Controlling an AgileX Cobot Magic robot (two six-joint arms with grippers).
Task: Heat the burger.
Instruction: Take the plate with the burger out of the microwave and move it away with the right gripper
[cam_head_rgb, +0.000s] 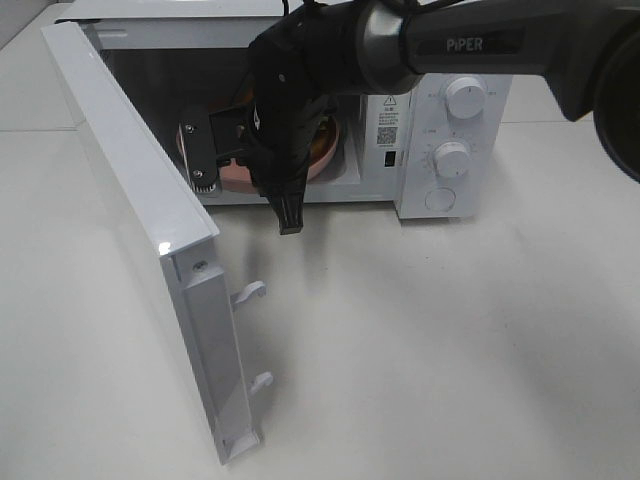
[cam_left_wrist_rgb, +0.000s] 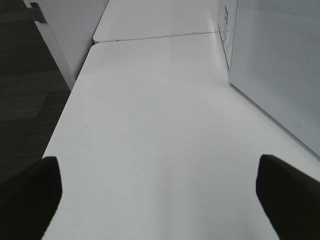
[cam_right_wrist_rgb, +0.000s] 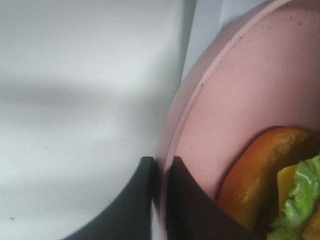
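- Exterior high: the right pincer (cam_head_rgb: 245, 150) reaches into the microwave (cam_head_rgb: 440, 130), whose door (cam_head_rgb: 150, 230) hangs open; the pink plate (cam_head_rgb: 325, 160) sits inside, burger hidden by the arm.
- Left wrist: the left pincer (cam_left_wrist_rgb: 160, 192) hovers wide apart, empty, over the bench (cam_left_wrist_rgb: 150, 125).
- Right wrist: jaws pinch the plate rim; the burger (cam_right_wrist_rgb: 270, 185) rests on it. Soft, likely to topple, so carry by the plate.

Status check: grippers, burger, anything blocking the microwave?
Right gripper shut on pink plate rim, inside microwave. Left gripper open, empty. Burger on plate. Door open; nothing blocking.
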